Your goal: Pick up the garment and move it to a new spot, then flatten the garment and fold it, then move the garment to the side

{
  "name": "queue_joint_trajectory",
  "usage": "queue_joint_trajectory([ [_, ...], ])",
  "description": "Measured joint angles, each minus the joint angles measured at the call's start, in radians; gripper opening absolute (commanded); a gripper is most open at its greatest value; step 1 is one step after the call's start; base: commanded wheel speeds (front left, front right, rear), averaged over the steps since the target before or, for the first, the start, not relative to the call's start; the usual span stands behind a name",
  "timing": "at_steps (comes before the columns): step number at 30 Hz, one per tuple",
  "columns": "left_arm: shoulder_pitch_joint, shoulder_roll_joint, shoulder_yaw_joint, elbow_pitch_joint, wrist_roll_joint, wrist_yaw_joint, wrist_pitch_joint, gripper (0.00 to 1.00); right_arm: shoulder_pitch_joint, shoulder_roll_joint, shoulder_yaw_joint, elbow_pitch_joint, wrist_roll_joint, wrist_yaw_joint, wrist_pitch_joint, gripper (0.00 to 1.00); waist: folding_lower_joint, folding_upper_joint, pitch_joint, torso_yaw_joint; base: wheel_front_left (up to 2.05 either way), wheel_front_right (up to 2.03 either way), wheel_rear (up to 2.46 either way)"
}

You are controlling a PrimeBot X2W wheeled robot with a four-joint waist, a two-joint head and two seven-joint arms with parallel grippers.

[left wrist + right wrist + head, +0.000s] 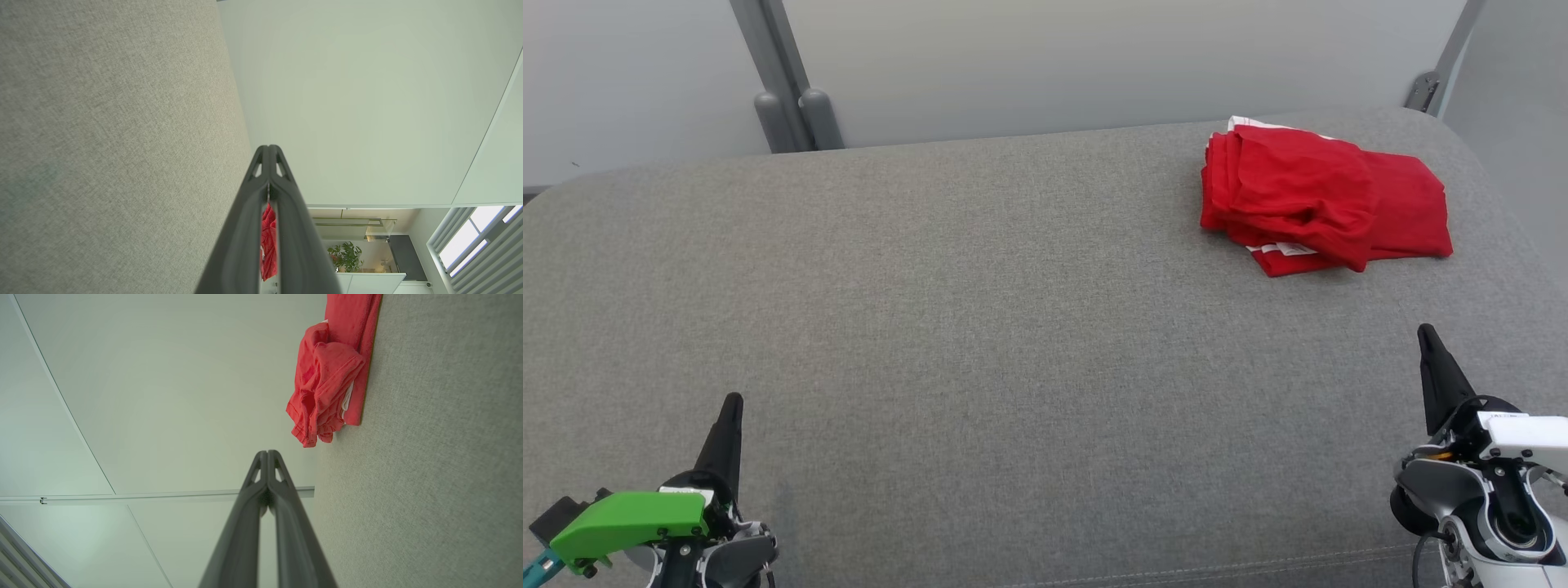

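Observation:
A red garment (1319,198) with white trim lies folded in a thick bundle at the far right of the grey fabric surface (980,327). The right wrist view has the garment (331,371) ahead of and beyond my fingertips, lying on the grey cloth. A red sliver of it (268,241) appears between the finger bases in the left wrist view. My left gripper (732,400) rests at the near left, shut and holding nothing. My right gripper (1426,331) is at the near right, shut and holding nothing, well short of the garment.
Pale wall panels (1094,57) rise behind the surface, with a grey post (784,90) at the back left and a bracket (1425,88) at the back right. The surface's rounded far edge runs close behind the garment.

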Motion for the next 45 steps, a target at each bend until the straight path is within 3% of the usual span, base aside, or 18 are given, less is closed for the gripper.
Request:
queue_joint_trajectory([
  [45,0.000,-0.001,0.001,0.000,0.000,0.000,0.003,0.00,-0.001,0.002,-0.004,0.005,0.000,0.003,0.007,0.00,0.0000,0.0000,0.000,0.000,0.00,0.00,0.00],
])
